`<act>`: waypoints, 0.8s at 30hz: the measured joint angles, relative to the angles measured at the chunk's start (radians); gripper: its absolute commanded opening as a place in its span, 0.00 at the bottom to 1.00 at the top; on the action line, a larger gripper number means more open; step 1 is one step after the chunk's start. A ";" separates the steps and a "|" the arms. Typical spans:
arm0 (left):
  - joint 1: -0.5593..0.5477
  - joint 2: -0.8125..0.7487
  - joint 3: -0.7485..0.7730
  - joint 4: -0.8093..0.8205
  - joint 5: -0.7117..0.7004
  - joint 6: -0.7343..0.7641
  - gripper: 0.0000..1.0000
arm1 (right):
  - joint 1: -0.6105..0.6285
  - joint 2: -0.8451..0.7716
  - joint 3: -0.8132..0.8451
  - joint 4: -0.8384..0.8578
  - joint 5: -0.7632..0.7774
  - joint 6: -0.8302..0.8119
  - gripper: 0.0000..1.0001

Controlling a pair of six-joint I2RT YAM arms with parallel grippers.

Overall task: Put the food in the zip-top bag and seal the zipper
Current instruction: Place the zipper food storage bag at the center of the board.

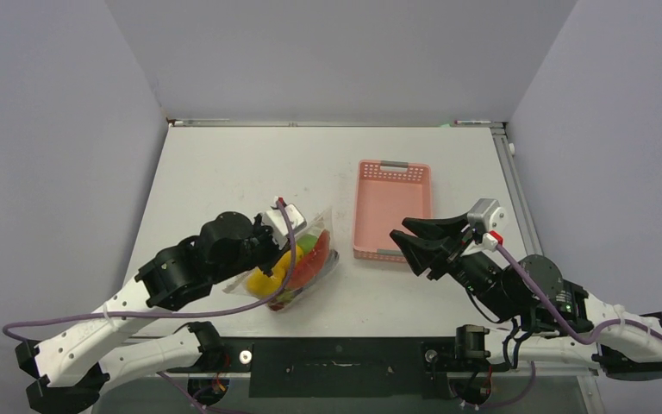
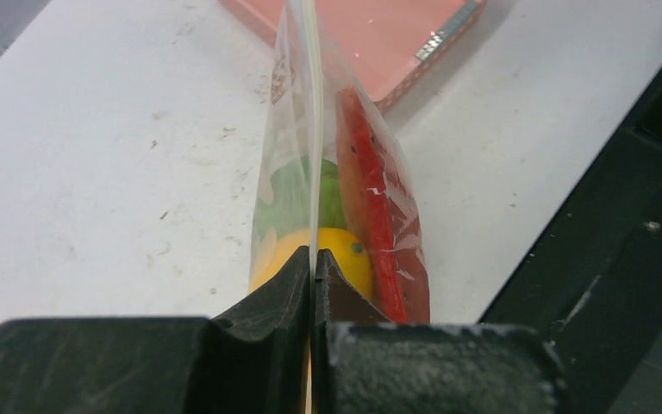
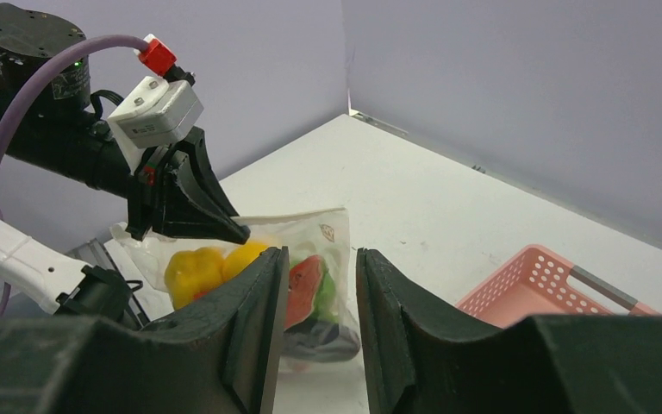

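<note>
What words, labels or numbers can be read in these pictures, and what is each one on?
No text is readable.
On the bag, a printed mark: too small to read.
On the white box at the left wrist, a sticker: blurred, unreadable.

Even soft light, sharp (near edges blurred)

left jaws clamped, right jaws parted
</note>
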 measured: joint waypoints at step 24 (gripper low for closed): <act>0.274 0.119 0.037 0.163 -0.384 0.215 0.00 | 0.000 -0.006 -0.081 0.017 0.065 -0.002 0.44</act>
